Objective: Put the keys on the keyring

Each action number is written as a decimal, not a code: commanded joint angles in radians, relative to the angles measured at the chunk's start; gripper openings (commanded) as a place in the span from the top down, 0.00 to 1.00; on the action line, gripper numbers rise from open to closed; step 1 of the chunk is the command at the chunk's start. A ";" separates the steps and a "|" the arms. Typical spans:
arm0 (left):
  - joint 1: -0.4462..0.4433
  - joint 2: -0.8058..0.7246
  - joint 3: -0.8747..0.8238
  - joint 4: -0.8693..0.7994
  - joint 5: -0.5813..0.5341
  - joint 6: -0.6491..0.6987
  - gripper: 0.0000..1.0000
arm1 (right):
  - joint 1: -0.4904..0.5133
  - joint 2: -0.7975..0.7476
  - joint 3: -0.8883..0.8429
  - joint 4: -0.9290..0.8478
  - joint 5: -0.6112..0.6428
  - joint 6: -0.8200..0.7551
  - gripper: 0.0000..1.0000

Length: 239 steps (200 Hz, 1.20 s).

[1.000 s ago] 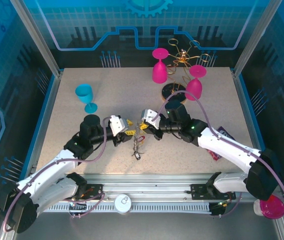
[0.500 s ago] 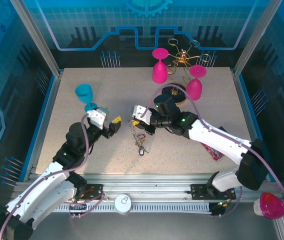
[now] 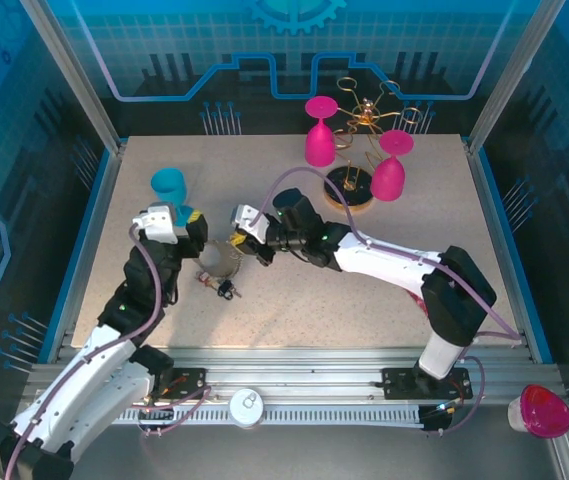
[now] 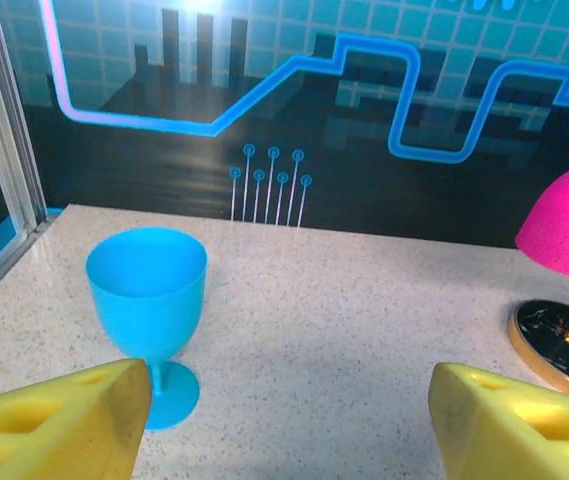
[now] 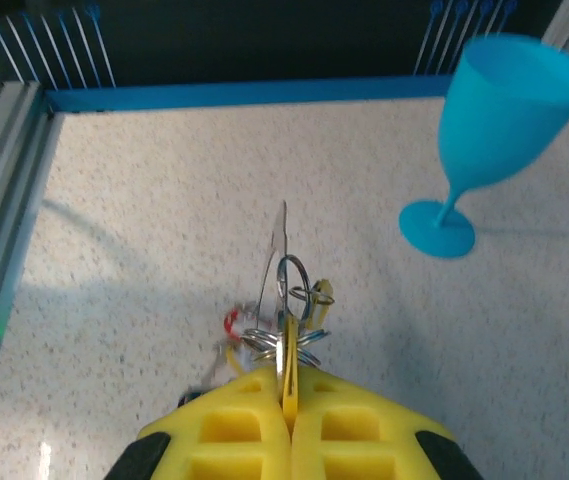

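My right gripper (image 3: 238,241) (image 5: 286,385) is shut on the keyring (image 5: 277,250), a thin dark wire loop, at the cluster of small metal rings. A yellow key head is pinched between the pads as well. The keys (image 5: 232,322) hang from the loop; a red head and a yellow one show below it. From above, the loop (image 3: 219,260) droops to the table left of centre, with keys (image 3: 216,284) bunched at its low end. My left gripper (image 3: 190,221) (image 4: 289,425) stands open and holds nothing, just left of the loop, by the blue goblet (image 3: 168,186).
The blue goblet (image 4: 147,295) (image 5: 499,120) stands upright close in front of the left fingers. Two pink goblets (image 3: 319,135) (image 3: 389,172) and a gold wire stand (image 3: 362,118) on a round base (image 4: 554,335) sit at the back right. A raised blue rim (image 5: 244,93) borders the table.
The right gripper has carried the keyring and keys leftward across the table. The left gripper has opened and drawn back left toward the blue goblet.
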 commanded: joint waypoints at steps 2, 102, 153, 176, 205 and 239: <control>0.009 0.049 0.015 0.000 0.019 -0.046 0.26 | -0.039 -0.030 -0.098 0.026 0.038 -0.030 1.00; 0.016 0.194 -0.042 0.084 0.040 0.013 0.25 | -0.125 -0.122 -0.336 -0.337 0.451 -0.403 0.96; 0.048 0.200 -0.076 0.106 0.018 0.035 0.23 | -0.122 -0.096 -0.394 -0.413 0.686 -0.443 0.80; 0.054 0.196 -0.100 0.120 -0.008 0.043 0.23 | -0.134 -0.065 -0.393 -0.462 0.754 -0.445 0.70; 0.065 0.175 -0.123 0.126 -0.037 0.063 0.22 | -0.178 -0.056 -0.398 -0.467 0.904 -0.445 0.63; 0.095 0.177 -0.140 0.146 -0.060 0.112 0.08 | -0.233 -0.191 -0.399 -0.408 0.806 -0.327 0.61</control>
